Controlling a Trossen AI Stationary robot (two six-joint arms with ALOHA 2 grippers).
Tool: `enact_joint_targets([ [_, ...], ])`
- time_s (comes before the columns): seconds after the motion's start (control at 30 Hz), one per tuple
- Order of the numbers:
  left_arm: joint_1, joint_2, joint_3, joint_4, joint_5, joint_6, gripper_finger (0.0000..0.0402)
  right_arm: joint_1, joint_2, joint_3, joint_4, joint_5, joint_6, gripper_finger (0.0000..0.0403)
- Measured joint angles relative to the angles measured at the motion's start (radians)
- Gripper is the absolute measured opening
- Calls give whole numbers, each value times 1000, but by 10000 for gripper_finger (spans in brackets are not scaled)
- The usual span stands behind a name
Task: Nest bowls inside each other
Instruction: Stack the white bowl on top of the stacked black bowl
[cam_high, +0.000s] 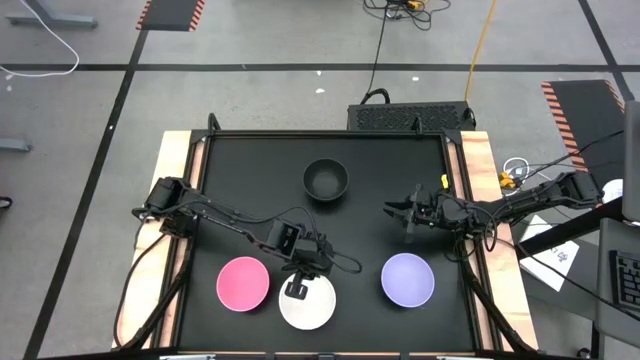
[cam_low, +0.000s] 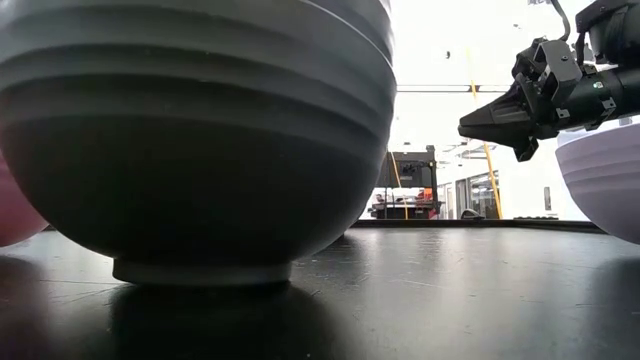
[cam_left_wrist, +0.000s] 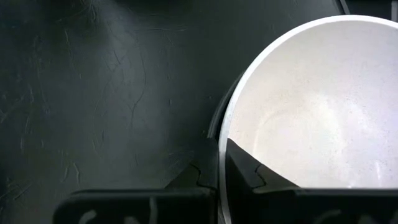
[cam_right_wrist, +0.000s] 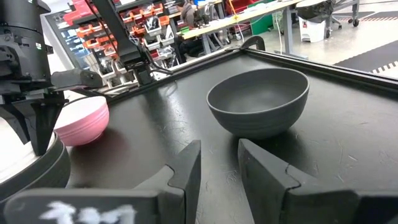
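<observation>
Near the table's front edge a white bowl (cam_high: 307, 302) sits inside a black bowl (cam_right_wrist: 43, 177), whose foot (cam_low: 200, 272) rests on the table. My left gripper (cam_high: 298, 288) is shut on the white bowl's rim. A pink bowl (cam_high: 243, 283) stands to the left of the pair and a lavender bowl (cam_high: 407, 279) to the right. Another black bowl (cam_high: 325, 180) stands alone farther back, upright on its base. My right gripper (cam_right_wrist: 219, 165) hovers open at the table's right, above the surface, pointing at that lone black bowl (cam_right_wrist: 258, 109) and holding nothing. My left gripper pinches the white bowl's rim (cam_left_wrist: 222, 134) on the bowl's far side. One finger (cam_left_wrist: 249, 168) is inside the bowl and the other (cam_left_wrist: 202, 171) outside. The fingers point nearly straight down. Whether the outer finger also bears on the black bowl's rim (cam_left_wrist: 213, 124), I cannot tell.
The black table top has a raised edge (cam_high: 330, 133) all round. Cables trail from both arms over the table's left and right sides. Bare table lies between the lone black bowl and the front row of bowls.
</observation>
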Motion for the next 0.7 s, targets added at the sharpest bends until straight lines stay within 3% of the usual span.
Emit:
enact_joint_targets([
  [0.4, -1, 0, 0, 5, -5, 4, 19, 0, 0, 0, 0, 0, 0, 98],
  [0.7, -4, 0, -1, 10, -6, 3, 84, 0, 0, 0, 0, 0, 0, 98],
])
